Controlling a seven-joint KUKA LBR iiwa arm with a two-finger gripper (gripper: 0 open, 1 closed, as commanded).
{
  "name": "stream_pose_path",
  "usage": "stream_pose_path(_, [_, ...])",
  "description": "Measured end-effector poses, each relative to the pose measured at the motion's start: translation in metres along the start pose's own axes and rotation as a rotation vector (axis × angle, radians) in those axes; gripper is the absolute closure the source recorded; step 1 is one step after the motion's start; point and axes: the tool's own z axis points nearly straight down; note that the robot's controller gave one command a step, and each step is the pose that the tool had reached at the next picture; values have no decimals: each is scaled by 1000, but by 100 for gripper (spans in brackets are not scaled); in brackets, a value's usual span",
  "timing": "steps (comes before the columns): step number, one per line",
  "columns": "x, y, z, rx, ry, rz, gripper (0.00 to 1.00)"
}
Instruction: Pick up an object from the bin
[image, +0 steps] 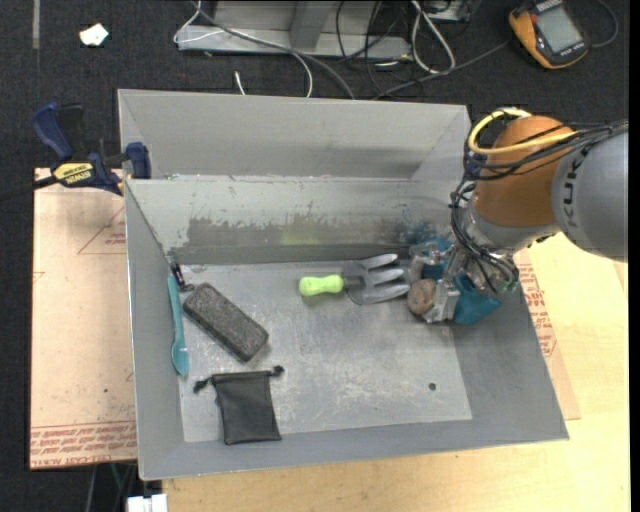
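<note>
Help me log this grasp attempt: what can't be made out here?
1. Camera view: whether the gripper holds anything; the arm covers it.
2. Camera view: where the metal head of the green-handled tool ends, behind the gripper.
3. Camera view: what the black pouch contains; its fabric hides the inside.

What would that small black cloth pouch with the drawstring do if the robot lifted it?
The small black cloth pouch lies flat and limp, so it would probably sag and fold rather than hold its shape. It looks empty, hence likely light. Its loose drawstring might dangle, and pushed across the grey metal bin floor it would likely bunch up.
</note>
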Motion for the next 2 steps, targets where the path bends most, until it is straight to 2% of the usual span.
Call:
stream_pose_path(1, [0, 0, 0, 0, 0, 0, 100])
stream_pose_path(2, [1, -2, -1, -6, -5, -73, 100])
